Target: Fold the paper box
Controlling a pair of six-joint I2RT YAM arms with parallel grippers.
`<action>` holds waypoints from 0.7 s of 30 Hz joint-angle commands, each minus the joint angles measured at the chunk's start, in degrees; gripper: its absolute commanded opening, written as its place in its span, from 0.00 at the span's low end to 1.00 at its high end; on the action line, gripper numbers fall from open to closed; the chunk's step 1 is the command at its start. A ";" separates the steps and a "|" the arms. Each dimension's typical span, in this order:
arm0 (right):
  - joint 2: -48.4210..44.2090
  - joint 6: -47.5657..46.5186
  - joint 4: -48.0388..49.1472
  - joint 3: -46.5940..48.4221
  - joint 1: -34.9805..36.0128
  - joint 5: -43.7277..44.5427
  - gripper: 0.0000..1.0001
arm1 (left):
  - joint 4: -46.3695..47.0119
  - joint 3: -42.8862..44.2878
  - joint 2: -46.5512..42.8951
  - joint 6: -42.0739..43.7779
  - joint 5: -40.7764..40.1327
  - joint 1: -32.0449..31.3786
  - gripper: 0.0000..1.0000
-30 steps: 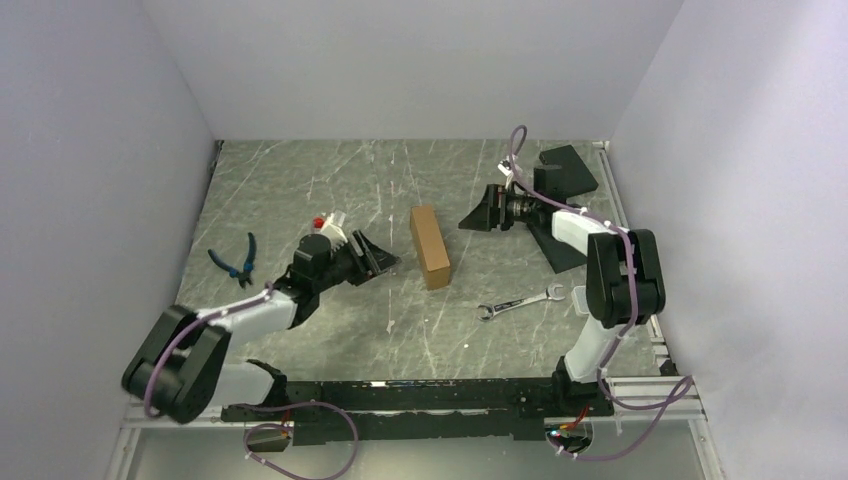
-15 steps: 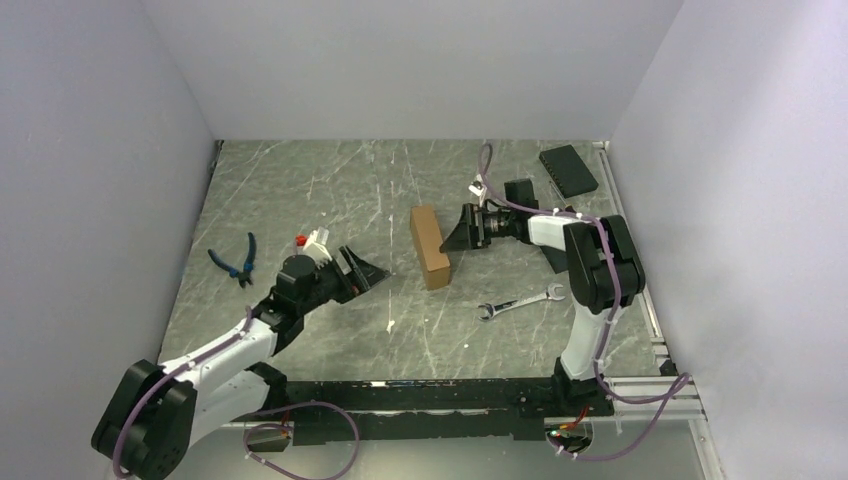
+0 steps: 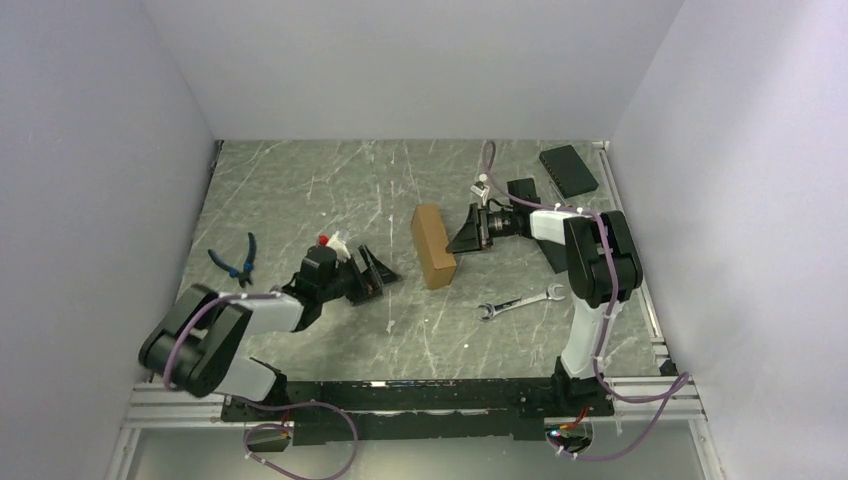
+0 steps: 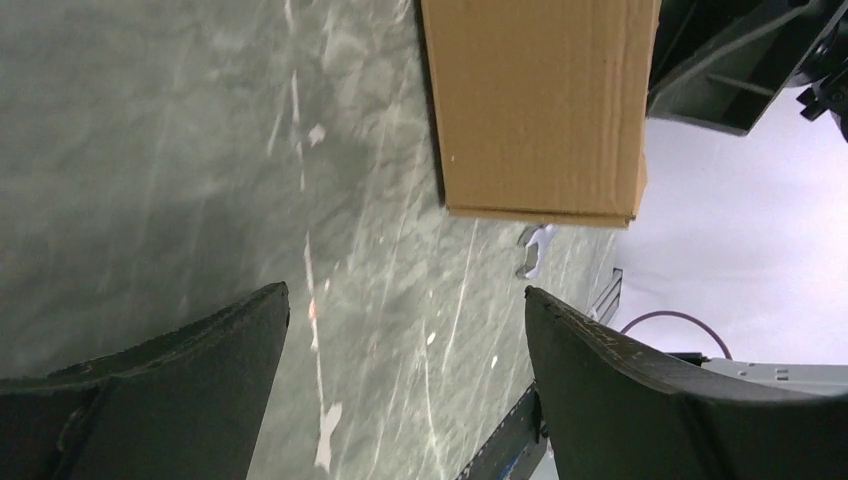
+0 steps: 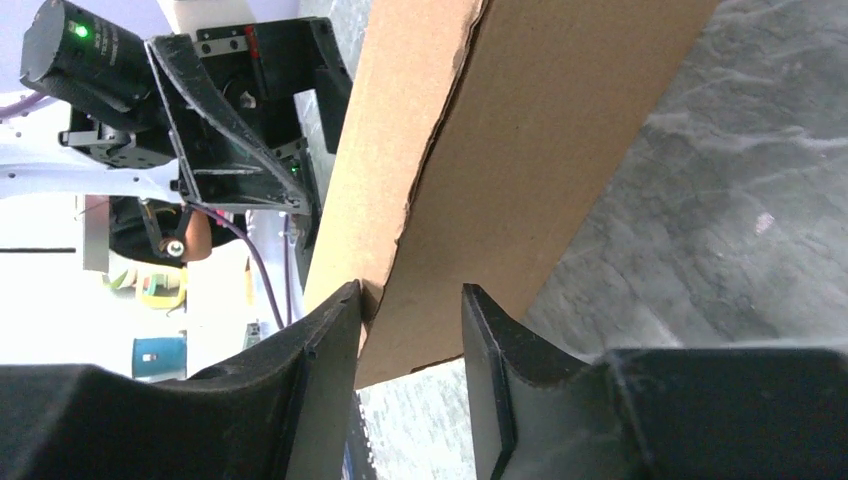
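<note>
**A:** Grey-green marbled table (image 3: pixel 300 190) is stretching between white walls (image 3: pixel 400 60). Where is the paper box (image 3: pixel 432 247) lying?

**B:** It is lying near the middle of the table, between the two grippers. It is showing as a closed oblong. Its long side is pointing away from the arm bases.

**A:** What is the right gripper (image 5: pixel 412 292) doing?

**B:** It is reaching to the box from the right side. In the right wrist view its fingers (image 5: pixel 325 340) are standing partly apart, and one long edge of the box is running between them. One fingertip is touching this edge. Whether they are really pinching the cardboard, I cannot tell.

**A:** And the left gripper (image 3: pixel 380 266)?

**B:** It is hanging low over the table, just to the left of the box, and it is not touching it. Its jaws are standing wide apart and are pointing toward the side of the box. Only bare table is showing between them.

**A:** Is something else lying around?

**B:** Yes. A wrench (image 3: pixel 519 302) is lying near the near end of the box, toward the right. Blue-handled pliers (image 3: pixel 238 260) are lying well apart at the left. A black pad (image 3: pixel 568 168) is resting in the far right corner.
</note>
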 commanded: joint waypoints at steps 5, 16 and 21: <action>0.76 -7.75 -3.45 1.29 -4.30 11.38 0.38 | 14.83 9.01 12.59 -0.63 6.35 -0.09 0.94; -2.18 -14.38 -8.13 3.66 -5.42 20.87 0.47 | 2.52 10.73 8.25 3.29 2.84 -0.07 0.95; -4.21 -16.69 -7.33 4.39 -4.12 28.48 0.36 | -13.67 18.05 8.24 8.07 -5.54 0.42 0.84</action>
